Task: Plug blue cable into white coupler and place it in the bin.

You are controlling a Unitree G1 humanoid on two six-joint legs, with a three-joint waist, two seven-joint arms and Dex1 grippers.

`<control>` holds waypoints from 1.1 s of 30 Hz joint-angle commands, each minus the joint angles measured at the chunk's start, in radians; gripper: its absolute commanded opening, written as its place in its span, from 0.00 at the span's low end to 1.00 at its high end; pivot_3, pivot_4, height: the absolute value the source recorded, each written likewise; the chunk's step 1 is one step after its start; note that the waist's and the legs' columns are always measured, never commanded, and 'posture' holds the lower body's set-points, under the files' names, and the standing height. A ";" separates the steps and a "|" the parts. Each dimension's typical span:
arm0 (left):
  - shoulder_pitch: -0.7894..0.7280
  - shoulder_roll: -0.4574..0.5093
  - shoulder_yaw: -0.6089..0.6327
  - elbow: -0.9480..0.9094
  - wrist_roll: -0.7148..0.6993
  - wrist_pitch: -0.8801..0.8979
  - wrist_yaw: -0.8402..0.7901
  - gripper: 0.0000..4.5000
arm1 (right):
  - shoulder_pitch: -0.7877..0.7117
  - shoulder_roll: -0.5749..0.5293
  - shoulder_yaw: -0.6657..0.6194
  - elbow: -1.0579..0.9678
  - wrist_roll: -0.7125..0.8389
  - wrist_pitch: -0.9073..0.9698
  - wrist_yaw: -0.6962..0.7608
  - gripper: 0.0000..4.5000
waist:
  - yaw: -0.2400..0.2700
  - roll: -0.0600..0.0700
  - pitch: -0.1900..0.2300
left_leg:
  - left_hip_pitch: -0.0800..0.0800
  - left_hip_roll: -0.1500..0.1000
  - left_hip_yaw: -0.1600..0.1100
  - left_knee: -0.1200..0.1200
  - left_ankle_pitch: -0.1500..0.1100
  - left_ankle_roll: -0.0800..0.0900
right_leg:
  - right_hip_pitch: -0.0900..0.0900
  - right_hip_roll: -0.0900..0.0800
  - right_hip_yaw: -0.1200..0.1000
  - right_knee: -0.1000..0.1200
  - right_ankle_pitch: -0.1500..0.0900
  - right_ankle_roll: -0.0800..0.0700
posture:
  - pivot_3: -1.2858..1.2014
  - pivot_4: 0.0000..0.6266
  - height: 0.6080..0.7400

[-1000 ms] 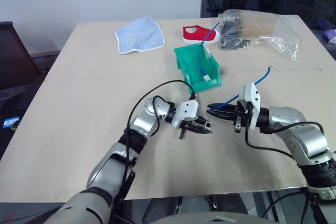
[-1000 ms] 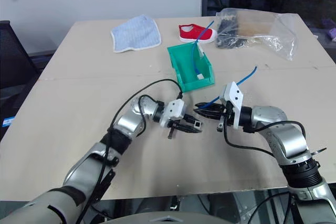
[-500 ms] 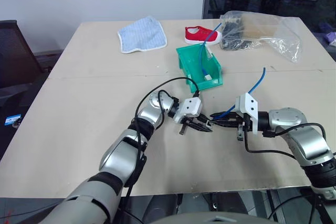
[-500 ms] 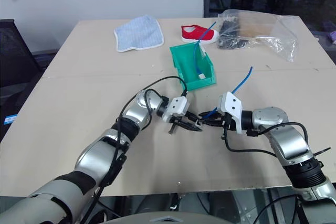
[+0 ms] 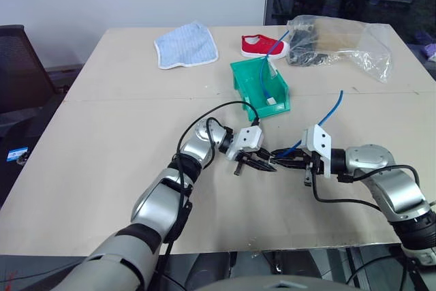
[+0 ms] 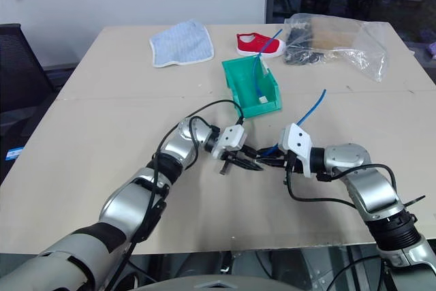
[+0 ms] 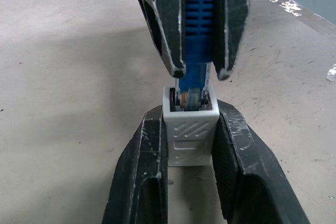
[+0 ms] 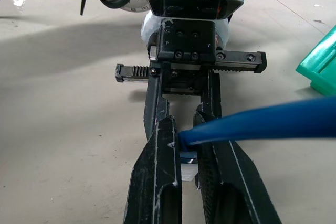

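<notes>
Over the table's near middle my two grippers meet tip to tip. My left gripper (image 5: 268, 165) is shut on the white coupler (image 7: 190, 135), a small ribbed cube held between the fingers with its socket facing the right gripper. From the opposite side, my right gripper (image 5: 277, 158) is shut on the blue cable (image 8: 262, 126) just behind its plug. The clear plug (image 7: 191, 98) sits in the mouth of the coupler's socket; how deep it goes is hidden. The cable's free end (image 5: 335, 103) arcs up and away behind the right wrist. The green bin (image 5: 242, 84) stands just beyond the grippers.
Inside the bin lies another blue cord with a white piece. At the back of the table are a striped blue cloth (image 5: 186, 44), a red shoe (image 5: 262, 46) and a crumpled clear plastic bag (image 5: 338, 42). A black chair (image 5: 20, 66) stands off the table's left.
My right gripper has come down and left with the cable until its tips meet the left gripper's; the gap between them has closed. The left gripper has stayed in place.
</notes>
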 commanded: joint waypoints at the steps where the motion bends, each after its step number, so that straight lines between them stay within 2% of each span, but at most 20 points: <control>1: 0.004 -0.009 0.006 -0.005 0.031 0.023 0.041 0.12 | 0.016 0.000 0.034 -0.015 -0.027 0.020 -0.011 0.00 | 0.000 0.000 0.000 | 0.000 0.000 0.000 0.000 0.000 0.000 | 0.000 0.000 0.000 0.000 0.000 0.000 | 0.52 0.24 1.00; 5: 0.013 -0.012 0.011 -0.017 0.035 0.029 0.038 0.12 | 0.023 -0.018 0.058 -0.012 -0.050 0.054 -0.009 0.00 | 0.000 -0.001 -0.001 | 0.001 0.000 0.000 0.000 0.000 0.000 | 0.001 0.000 0.000 0.000 0.000 0.000 | 0.52 0.24 1.00; 12: 0.015 -0.021 0.029 -0.032 0.031 0.054 0.052 0.12 | 0.032 -0.037 0.176 0.001 -0.093 0.239 -0.009 0.00 | 0.000 -0.005 -0.006 | 0.004 0.000 -0.001 0.000 0.000 0.000 | 0.003 0.000 -0.001 -0.001 0.000 0.000 | 0.52 0.24 1.00; 16: 0.017 -0.027 0.039 -0.044 0.024 0.079 0.058 0.12 | 0.006 0.025 0.156 -0.004 -0.049 0.285 -0.037 0.00 | -0.002 -0.006 -0.007 | 0.016 0.001 -0.002 -0.003 -0.001 0.001 | 0.017 0.000 -0.002 -0.004 -0.001 0.001 | 0.52 0.24 1.00; 22: 0.028 -0.041 0.059 -0.068 0.016 0.125 0.069 0.12 | -0.015 0.007 0.168 -0.012 -0.059 0.326 -0.019 0.00 | -0.005 -0.006 -0.007 | 0.017 0.001 -0.003 -0.003 -0.001 0.001 | 0.017 0.001 -0.003 -0.004 -0.001 0.001 | 0.52 0.24 1.00; 33: 0.043 -0.074 0.100 -0.132 -0.018 0.207 0.071 0.12 | -0.029 0.055 0.156 0.041 0.029 0.450 -0.013 0.00 | -0.004 -0.008 -0.009 | 0.016 0.001 -0.005 -0.003 -0.001 0.000 | 0.017 0.000 -0.004 -0.005 -0.001 0.001 | 0.52 0.24 1.00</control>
